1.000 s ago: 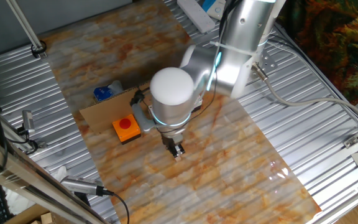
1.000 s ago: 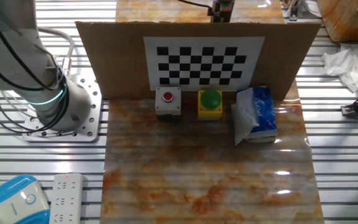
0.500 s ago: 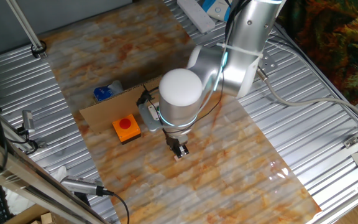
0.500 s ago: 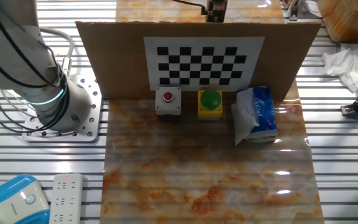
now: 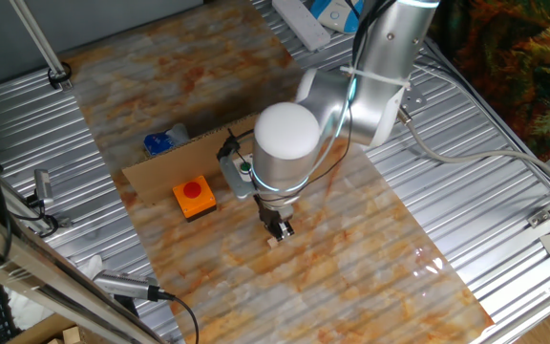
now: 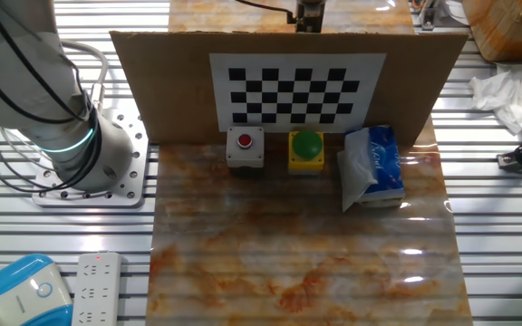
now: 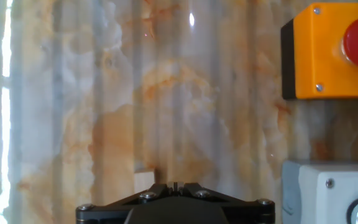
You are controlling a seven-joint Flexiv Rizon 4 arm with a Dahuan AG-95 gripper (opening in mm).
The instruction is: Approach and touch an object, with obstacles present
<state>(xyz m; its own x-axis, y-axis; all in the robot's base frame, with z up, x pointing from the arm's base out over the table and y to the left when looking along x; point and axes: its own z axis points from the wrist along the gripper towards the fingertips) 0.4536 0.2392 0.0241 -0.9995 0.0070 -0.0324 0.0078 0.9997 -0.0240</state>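
Since a second ago the gripper [image 5: 278,229], fingers seemingly pinched together, has slid toward 3 o'clock along the cardboard strip [image 5: 165,164]; approach continues; next, stay low beside the small wooden block.

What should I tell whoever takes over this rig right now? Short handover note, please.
Gripper: looks shut, holding nothing, low over the marble tabletop, touching no box.
Things: the cardboard strip stands upright across the table. On the gripper's side are an orange red-button box and, in the hand view, a grey green-button box. On the far side are a grey red-button box, a yellow green-button box and a blue tissue pack.
Done: nothing touched yet.
Left: approach and touch the target, keeping clear of the cardboard.
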